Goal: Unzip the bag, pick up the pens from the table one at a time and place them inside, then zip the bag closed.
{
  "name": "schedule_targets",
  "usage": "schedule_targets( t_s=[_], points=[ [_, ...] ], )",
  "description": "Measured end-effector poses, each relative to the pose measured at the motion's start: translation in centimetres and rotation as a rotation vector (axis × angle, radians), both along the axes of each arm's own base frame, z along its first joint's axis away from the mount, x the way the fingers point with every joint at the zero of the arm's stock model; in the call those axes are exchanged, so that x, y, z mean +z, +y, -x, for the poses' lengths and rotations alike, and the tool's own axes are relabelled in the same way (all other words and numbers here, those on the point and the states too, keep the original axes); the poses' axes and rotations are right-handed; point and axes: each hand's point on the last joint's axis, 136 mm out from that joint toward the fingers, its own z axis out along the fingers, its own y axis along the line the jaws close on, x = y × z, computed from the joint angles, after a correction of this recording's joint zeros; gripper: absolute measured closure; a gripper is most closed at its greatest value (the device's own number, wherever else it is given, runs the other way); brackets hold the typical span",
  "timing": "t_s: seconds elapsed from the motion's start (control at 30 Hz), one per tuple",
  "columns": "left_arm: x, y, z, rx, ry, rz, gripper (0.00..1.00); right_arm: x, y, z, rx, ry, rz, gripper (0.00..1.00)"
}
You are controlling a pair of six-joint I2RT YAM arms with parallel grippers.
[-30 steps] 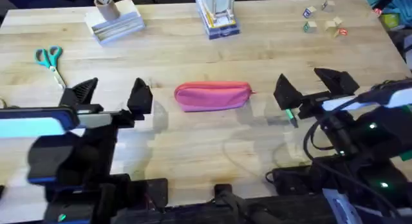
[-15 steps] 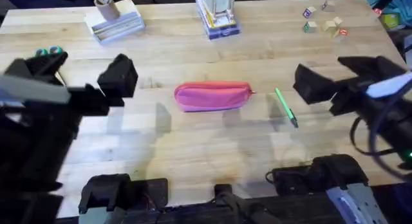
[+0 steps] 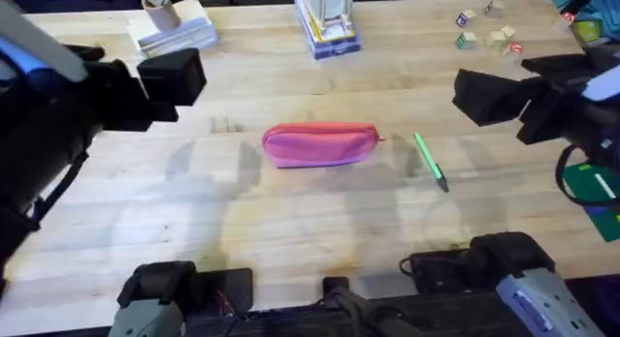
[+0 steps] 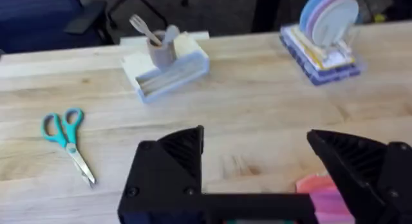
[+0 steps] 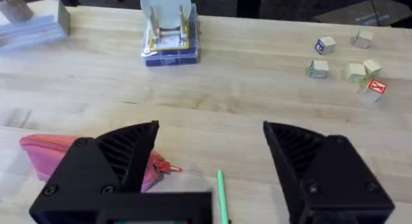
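The pink bag (image 3: 320,144) lies lengthwise in the middle of the table (image 3: 291,221); its zipper looks shut, with the red pull (image 5: 168,167) at its right end. A green pen (image 3: 429,160) lies slanted just right of the bag, dark tip toward the front. My left gripper (image 3: 126,71) hangs high over the table's left side, open and empty, well left of the bag. At the far right my right gripper (image 3: 528,85) is raised, also open and empty, beyond and right of the pen. The right wrist view has the pen (image 5: 222,195) low between the fingers (image 5: 109,166).
Teal-handled scissors (image 4: 67,143) lie at the far left. A white tray with a cup (image 3: 172,32) and a blue-and-white stack (image 3: 327,27) stand along the back edge. Small blocks (image 3: 489,32) are scattered at the back right.
Both arms rose and pulled outward: the left gripper went up and back to the left, the right one back and to the right, uncovering the green pen.
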Motion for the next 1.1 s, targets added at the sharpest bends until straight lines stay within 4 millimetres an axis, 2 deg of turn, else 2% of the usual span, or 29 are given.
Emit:
schedule_targets(
  t_s=[0.03,0.07,0.2,0.3,0.33,0.57,0.7,0.87,1.1],
  points=[
    [-0.4,-0.2,-0.1,-0.015,0.026,-0.008,0.008,0.0,0.0,0.0,0.0,0.002,0.0,0.005],
    [-1.7,-1.0,-0.1,-0.083,0.096,-0.036,0.007,0.0,0.0,0.0,0.0,0.001,0.0,0.005],
    [-3.8,-2.6,0.5,-0.225,0.181,-0.092,0.007,-0.1,0.0,0.0,0.001,0.002,0.003,0.005],
    [-4.6,-3.7,1.3,-0.342,0.2,-0.147,0.007,-0.1,0.0,0.0,0.002,0.003,0.004,0.005],
    [-4.9,-4.9,2.1,-0.462,0.189,-0.197,0.007,-0.1,0.0,0.1,0.002,0.005,0.005,0.004],
    [-5.9,-7.5,4.9,-0.783,0.141,-0.362,0.007,-0.1,0.0,0.1,0.005,0.004,0.011,0.005],
    [-5.8,-8.1,5.4,-0.885,0.078,-0.444,0.007,-0.1,0.0,0.1,0.009,0.003,0.021,0.004],
    [-5.7,-8.3,5.5,-0.933,0.042,-0.5,0.007,-0.1,0.0,0.1,0.01,0.003,0.025,0.005],
    [-6.7,-8.3,6.1,-0.993,0.062,-0.545,0.007,-0.1,0.0,0.1,0.01,0.003,0.025,0.005]
  ],
)
